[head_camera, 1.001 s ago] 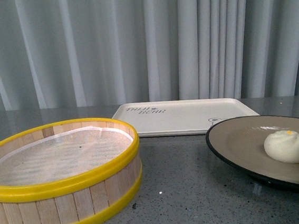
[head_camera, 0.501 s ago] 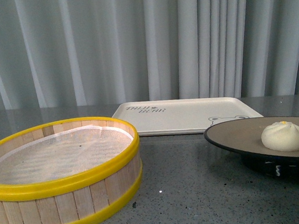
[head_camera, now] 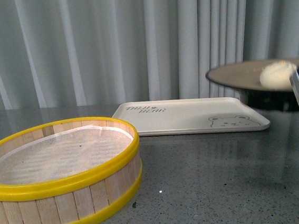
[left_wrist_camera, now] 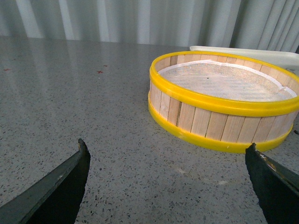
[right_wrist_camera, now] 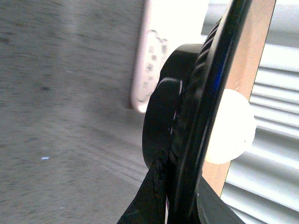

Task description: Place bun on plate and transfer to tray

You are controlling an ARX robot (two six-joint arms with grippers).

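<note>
Lifted clear of the desk [head_camera: 209, 180] since a second ago, the plate [head_camera: 236, 74] hangs in the air at right, rim pinched tight in the right claw [right_wrist_camera: 180, 207], the bun [head_camera: 277, 75] sitting on its face. Nearest, the left claw [left_wrist_camera: 167, 156] gapes wide, holding nothing, before the yellow-rimmed steamer basket [head_camera: 68, 204]. Beyond it lies the tray [head_camera: 187, 116].

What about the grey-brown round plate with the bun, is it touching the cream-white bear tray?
Apart. The front view shows the grey-brown round plate held up in the air, with the cream-white rectangular tray lying flat well below it.
</note>
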